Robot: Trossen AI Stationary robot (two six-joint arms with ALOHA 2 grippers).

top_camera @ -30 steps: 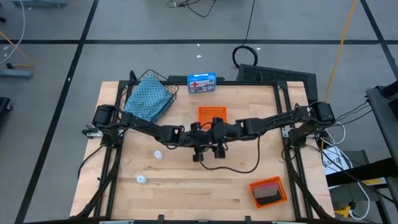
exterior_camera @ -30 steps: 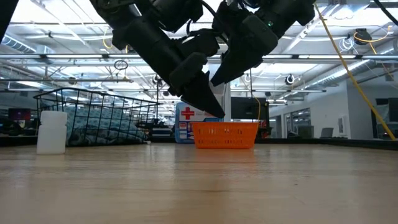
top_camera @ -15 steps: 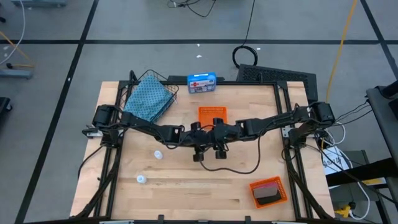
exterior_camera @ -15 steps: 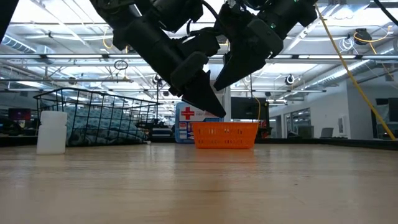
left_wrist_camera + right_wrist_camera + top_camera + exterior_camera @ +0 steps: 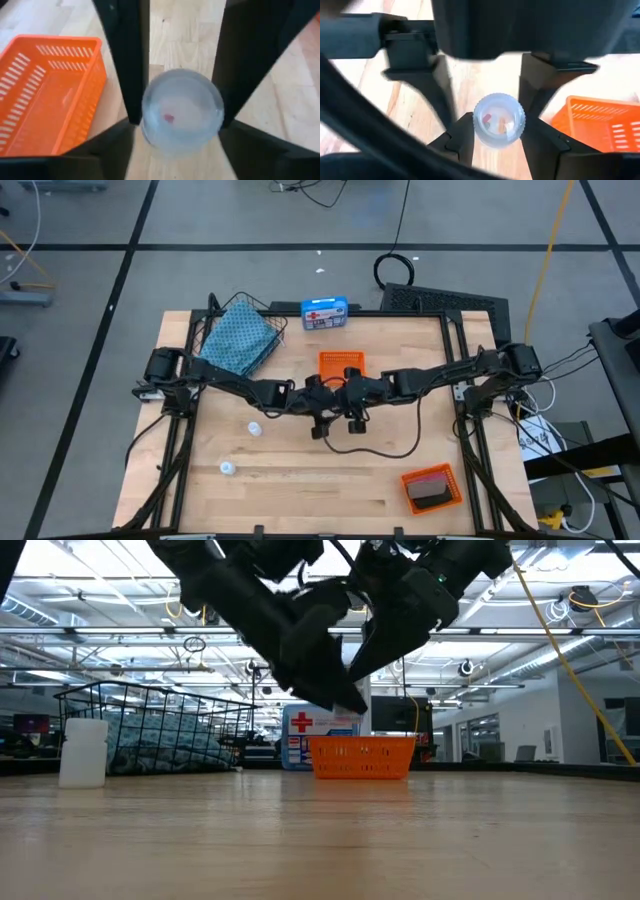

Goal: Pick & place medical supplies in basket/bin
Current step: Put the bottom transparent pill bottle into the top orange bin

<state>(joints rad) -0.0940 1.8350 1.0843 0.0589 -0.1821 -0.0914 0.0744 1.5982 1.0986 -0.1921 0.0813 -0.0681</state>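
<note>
Beside orange tray [image 5: 342,364], right tool [image 5: 181,117] clamps vial [image 5: 182,111], left tool opening.

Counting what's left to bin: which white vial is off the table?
The raised vial, between left gripper and right gripper at mid-table. The other two vials lie on the wood.

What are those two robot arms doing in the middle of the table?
The right gripper holds a small white vial between its fingers, above the middle of the table. The left gripper is close beside it, looking straight at that vial. Two more vials lie on the wood. The wire basket at the back corner already holds a teal cloth.
</note>
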